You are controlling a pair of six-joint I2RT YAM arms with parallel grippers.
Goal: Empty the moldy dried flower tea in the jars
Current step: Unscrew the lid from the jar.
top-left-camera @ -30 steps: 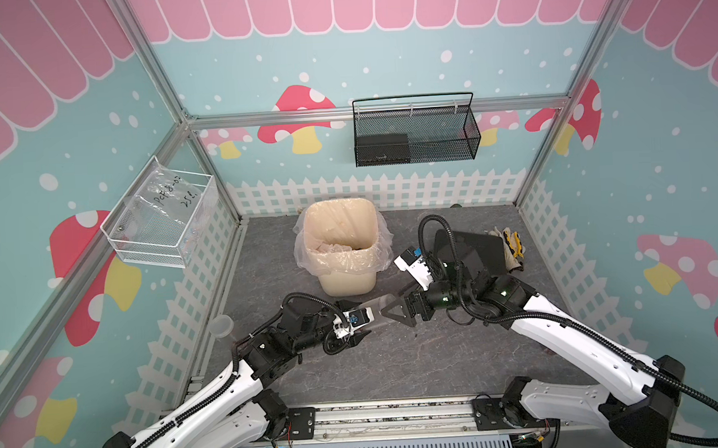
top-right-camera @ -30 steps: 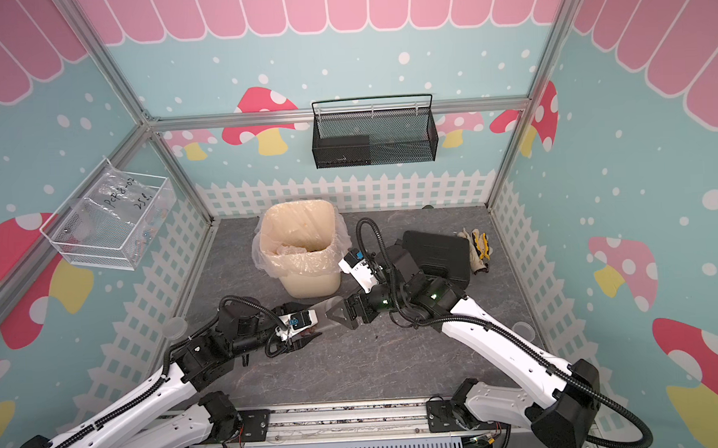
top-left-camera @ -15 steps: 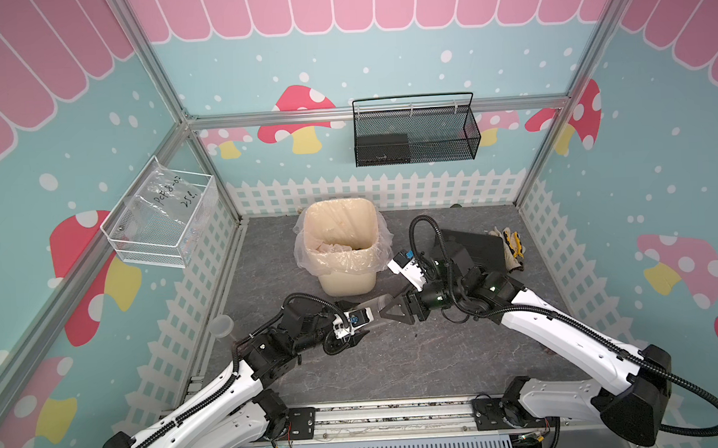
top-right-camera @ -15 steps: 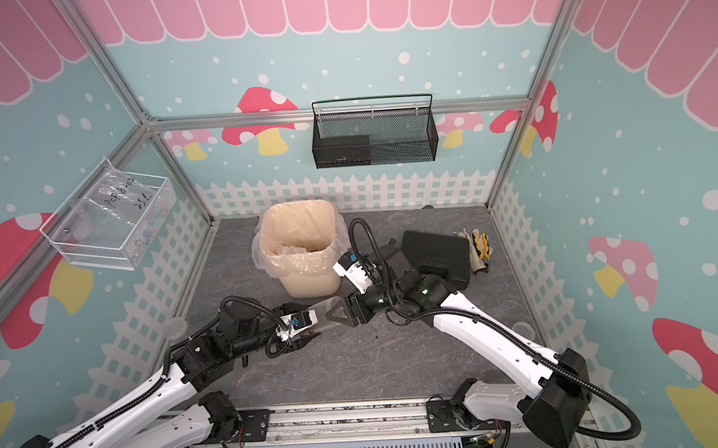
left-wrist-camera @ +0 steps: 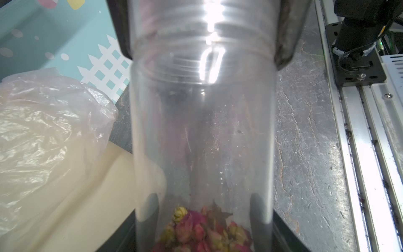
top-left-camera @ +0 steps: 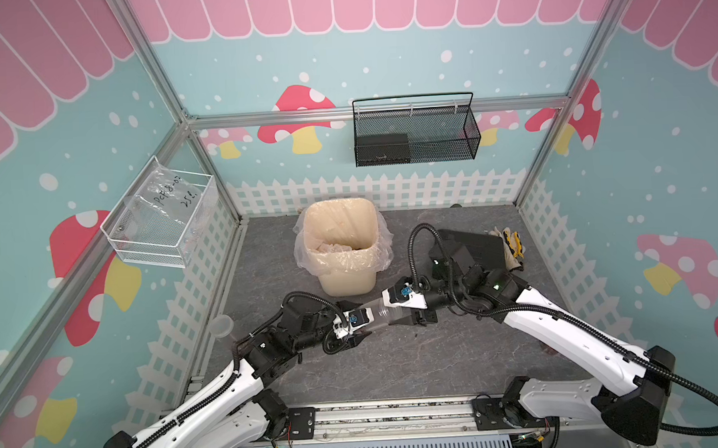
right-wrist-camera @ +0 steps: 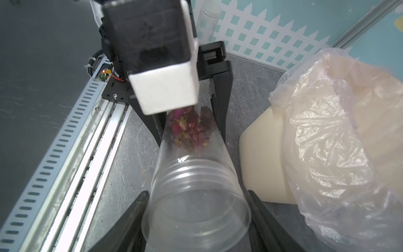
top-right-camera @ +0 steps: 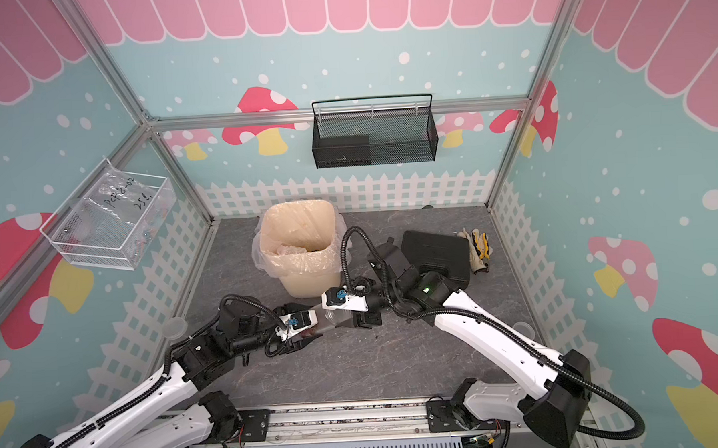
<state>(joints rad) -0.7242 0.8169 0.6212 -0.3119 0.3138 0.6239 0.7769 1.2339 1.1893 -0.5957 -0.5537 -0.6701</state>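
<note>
Evidently unfinished: lidded jar (top-left-camera: pixel 378 312) lay sideways just near of the bin (top-left-camera: pixel 345 277). Left gripper (left-wrist-camera: pixel 205 209) pinched its base, and right gripper (right-wrist-camera: pixel 197 207) apparently pinched its lidded mouth. Tea (right-wrist-camera: pixel 189 128) sat at the base end, undumped; tipping it into the bin remained.

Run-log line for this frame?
left gripper: shut on jar base | right gripper: shut on jar mouth end | jar: lid still on, near-horizontal | tea: inside, at base | bin: beside jar

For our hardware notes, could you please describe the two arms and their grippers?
The left arm and right arm have white shells, black joints and looping black corrugated cables. The left gripper and right gripper have black tapered fingers under white camera blocks with blue marks.
</note>
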